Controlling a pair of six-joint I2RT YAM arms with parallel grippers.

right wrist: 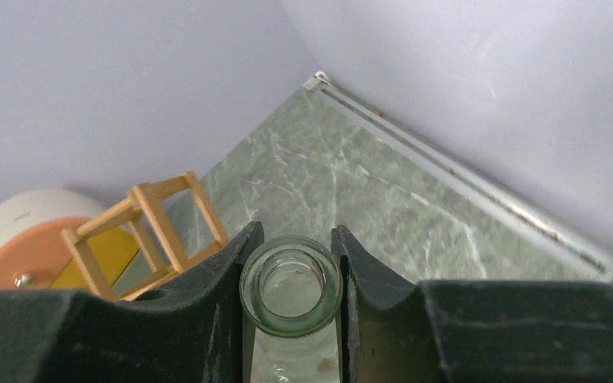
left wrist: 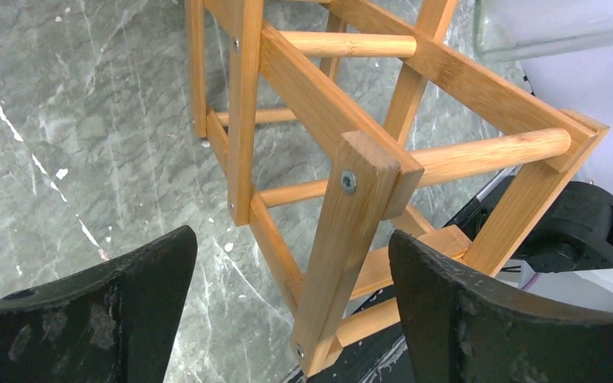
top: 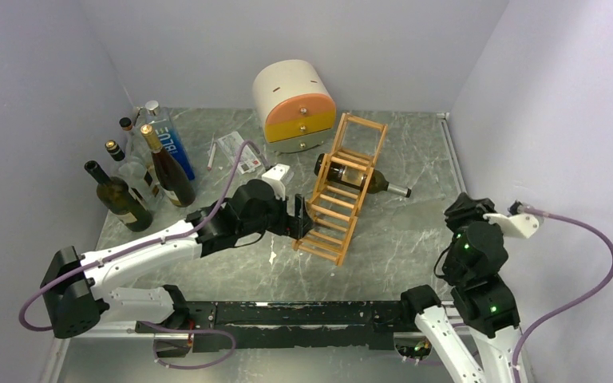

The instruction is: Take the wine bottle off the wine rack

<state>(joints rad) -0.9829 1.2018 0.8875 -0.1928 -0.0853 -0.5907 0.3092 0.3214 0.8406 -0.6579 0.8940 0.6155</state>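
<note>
Marble; bottle mouth in right tool

The left end effector, fingers spread wide, frames a slat of the wine rack.

Your colours, live:
You've got an orange-tan wine rack, a dark wine bottle, grey-green table veined white, cream drawer box fronted orange and yellow, pale greenish glass bottle mouth.

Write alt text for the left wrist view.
The open left claw straddles a corner post of the light wooden wine rack, one black finger on each side. The rack's slats and round rungs run away above a green marbled table.
</note>
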